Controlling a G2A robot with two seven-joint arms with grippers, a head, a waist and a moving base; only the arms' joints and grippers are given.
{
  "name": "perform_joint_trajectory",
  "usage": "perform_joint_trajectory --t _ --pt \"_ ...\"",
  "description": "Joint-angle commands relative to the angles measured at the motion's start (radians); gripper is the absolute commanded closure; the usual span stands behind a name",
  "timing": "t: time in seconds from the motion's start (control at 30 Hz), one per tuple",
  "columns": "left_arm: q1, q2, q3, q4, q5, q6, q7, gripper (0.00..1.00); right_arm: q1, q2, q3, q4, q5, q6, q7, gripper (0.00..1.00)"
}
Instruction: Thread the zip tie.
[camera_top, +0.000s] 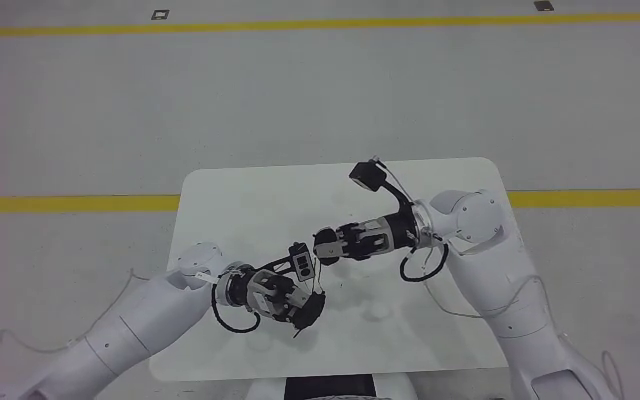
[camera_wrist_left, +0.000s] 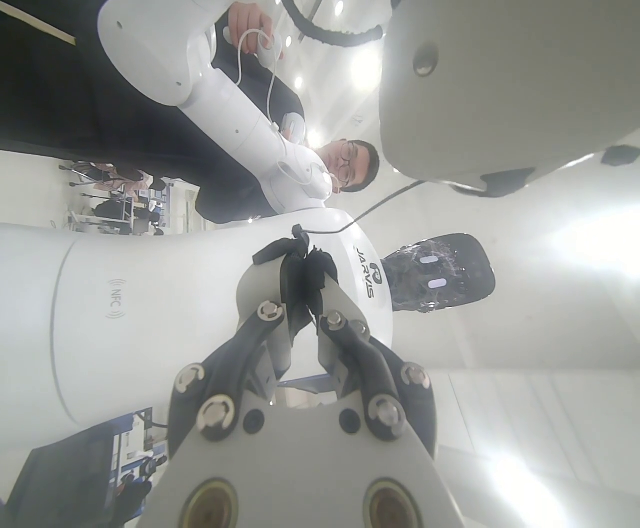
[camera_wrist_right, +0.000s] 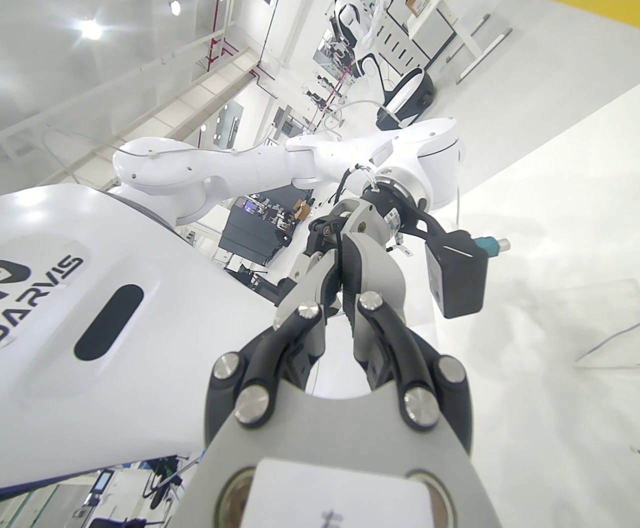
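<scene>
Top view: left gripper and right gripper, fingers pinched narrow, stand close above the table. If the left pinch loosens, the thin zip tie could slip.

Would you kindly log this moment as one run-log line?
left tool shut | right tool shut | tools close together over table
</scene>
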Motion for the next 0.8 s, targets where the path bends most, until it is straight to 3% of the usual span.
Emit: perform_joint_trajectory --t 0.0,0.77 --pt "-0.002 0.001 0.002 0.0 -0.001 -0.002 0.0 1.0 0.002 -0.001 -0.004 0.001 -0.001 0.0 0.0 1.0" --pt "-0.005 0.006 0.006 0.0 -0.011 -0.012 0.0 1.0 -0.009 0.025 0.016 0.008 0.045 0.0 0.0 1.0"
